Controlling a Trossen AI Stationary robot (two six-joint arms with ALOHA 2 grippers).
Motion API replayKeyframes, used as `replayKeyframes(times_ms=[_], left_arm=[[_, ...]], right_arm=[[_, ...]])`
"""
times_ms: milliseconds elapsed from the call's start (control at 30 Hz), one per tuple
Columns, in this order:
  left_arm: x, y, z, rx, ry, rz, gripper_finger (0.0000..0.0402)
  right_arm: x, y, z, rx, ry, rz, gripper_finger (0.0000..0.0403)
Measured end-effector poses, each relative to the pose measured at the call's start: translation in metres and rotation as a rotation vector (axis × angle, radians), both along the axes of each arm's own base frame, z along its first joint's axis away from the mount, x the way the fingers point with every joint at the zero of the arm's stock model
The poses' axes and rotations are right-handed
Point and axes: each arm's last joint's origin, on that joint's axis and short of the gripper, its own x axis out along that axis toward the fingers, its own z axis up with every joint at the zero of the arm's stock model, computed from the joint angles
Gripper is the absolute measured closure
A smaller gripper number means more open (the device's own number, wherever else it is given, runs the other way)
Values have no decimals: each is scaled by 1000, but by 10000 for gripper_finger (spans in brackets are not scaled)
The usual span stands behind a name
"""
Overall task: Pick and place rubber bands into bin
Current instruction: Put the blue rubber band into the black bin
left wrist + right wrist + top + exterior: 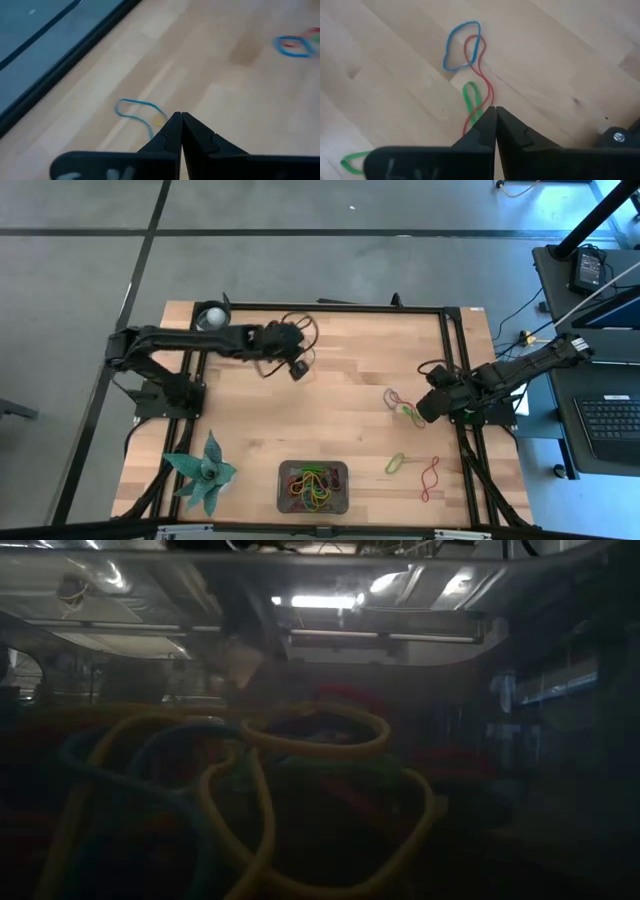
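Worktop: pale wood slats in a black frame, both arms over it. A spiky green plant sits at the near left corner, a white cup at the far left edge.

Bin: dark grey tray at the near edge, centre, already holding a tangle of rubber bands in yellow, red and green. The low view looks straight into that tangle.

Left arm: stretched over the far-left part of the worktop, moving. Left end effector has its fingers pressed together on nothing; a thin blue band lies just ahead of it.

Right arm: at the right side, working. Right end effector hovers well above a small cluster of loose bands. Fingers are pressed together in the air above the point where a green loop and a red band cross; a blue loop lies beyond. No band is seen between them.

Two more bands, green and red, lie nearer the front right.

Step in hand, judged: left arm moving, right arm hovering over the right cluster. The next move calls for lowering a gripper to grasp a band, then a carry to the bin and release.
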Motion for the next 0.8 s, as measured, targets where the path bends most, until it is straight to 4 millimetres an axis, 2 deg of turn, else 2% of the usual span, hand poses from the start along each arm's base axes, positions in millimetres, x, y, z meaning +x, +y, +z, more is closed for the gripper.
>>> replayKeyframes(times_ms=[200,367,500,667,800], left_arm=[[23,50,-5,-77,73,89,398],[31,93,-17,-215,122,98,397],[34,123,-30,-347,160,148,378],[39,152,-44,-449,167,219,334],[44,159,-57,-466,186,270,300]], right_arm=[[-1,-1,1,2,-20,-3,384],[-1,-1,2,5,-26,-9,396],[-1,-1,2,13,-34,-33,399],[0,-2,2,-6,-71,-111,388],[0,-3,3,-22,-99,-169,386]])
